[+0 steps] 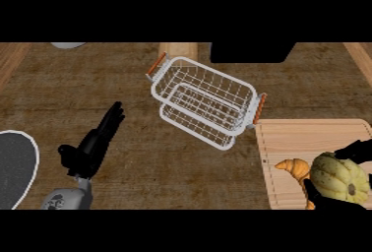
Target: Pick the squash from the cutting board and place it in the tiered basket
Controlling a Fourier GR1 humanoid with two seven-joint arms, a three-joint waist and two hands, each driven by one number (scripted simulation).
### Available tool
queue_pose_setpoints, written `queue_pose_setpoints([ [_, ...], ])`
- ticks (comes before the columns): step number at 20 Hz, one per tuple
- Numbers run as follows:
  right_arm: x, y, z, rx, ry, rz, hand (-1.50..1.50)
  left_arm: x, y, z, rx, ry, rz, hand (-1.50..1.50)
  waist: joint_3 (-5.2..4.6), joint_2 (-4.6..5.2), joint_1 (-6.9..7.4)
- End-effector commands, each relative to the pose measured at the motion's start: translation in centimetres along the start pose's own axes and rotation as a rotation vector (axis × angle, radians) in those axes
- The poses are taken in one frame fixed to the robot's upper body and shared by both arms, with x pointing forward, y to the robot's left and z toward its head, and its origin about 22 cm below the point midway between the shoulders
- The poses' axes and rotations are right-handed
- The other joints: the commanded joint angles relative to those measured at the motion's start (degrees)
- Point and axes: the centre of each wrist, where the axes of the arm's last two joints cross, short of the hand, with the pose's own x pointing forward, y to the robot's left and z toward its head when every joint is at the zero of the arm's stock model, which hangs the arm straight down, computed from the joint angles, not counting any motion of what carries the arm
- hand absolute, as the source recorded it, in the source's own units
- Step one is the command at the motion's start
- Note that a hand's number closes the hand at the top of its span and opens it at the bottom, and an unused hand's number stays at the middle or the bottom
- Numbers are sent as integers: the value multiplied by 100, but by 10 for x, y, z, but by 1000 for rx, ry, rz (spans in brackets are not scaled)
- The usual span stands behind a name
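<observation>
squash (pixel 338 178): pale yellow-green, ribbed, at the lower right of the head view, over the near part of the cutting board; the robot's right hand is curled round it. whether it rests on the board or is just lifted, cannot tell.
dark plate (pixel 15 170): far left edge, white rim, partly cut off by the view.
left hand (pixel 91 147): left of centre over the bare counter, fingers straight and pointing up the view, holding nothing; it looks at rest.
grey object (pixel 68 45): top left edge, only a sliver shows; cannot tell what it is.
counter (pixel 109 83): brown wood-grain top.
tiered basket (pixel 203 101): white wire, orange handles at its two ends, set at a slant in the middle of the view; nothing shows inside either tier. its lower right corner sits just beside the board's far left corner.
cutting board (pixel 305 135): light wood, right side.
croissant (pixel 294 169): golden, on the board, just left of the squash and touching or nearly touching it.
right hand (pixel 356 149): lower right, fingers wrapped over the squash's top and underside.
progress: grasp appears made; lift, carry up and left to the basket, and release are left to do.
risk: the croissant sits on the way out; it could be nudged.
</observation>
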Motion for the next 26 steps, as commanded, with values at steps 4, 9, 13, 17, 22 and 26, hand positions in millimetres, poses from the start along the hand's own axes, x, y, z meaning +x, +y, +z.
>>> queue_pose_setpoints([
  [4,82,-31,14,-107,-66,-130,150,-6,-1,2,-28,12,4,0,-7,12,156],
  [9,153,-29,-25,-71,-31,-103,150,-2,-13,-8,-11,2,-1,0,-5,19,177],
  [13,194,-28,-54,-40,-25,-137,150,6,-19,-20,-33,-6,-2,0,2,31,153],
  [17,212,-6,-89,11,-21,-116,150,-1,-11,-16,-23,-6,-12,0,11,48,146],
  [22,242,30,-115,50,-37,-84,150,7,-1,-13,-37,6,0,0,14,56,221],
  [26,250,50,-132,83,-10,-94,150,7,2,0,-30,-1,-11,0,16,45,232],
])
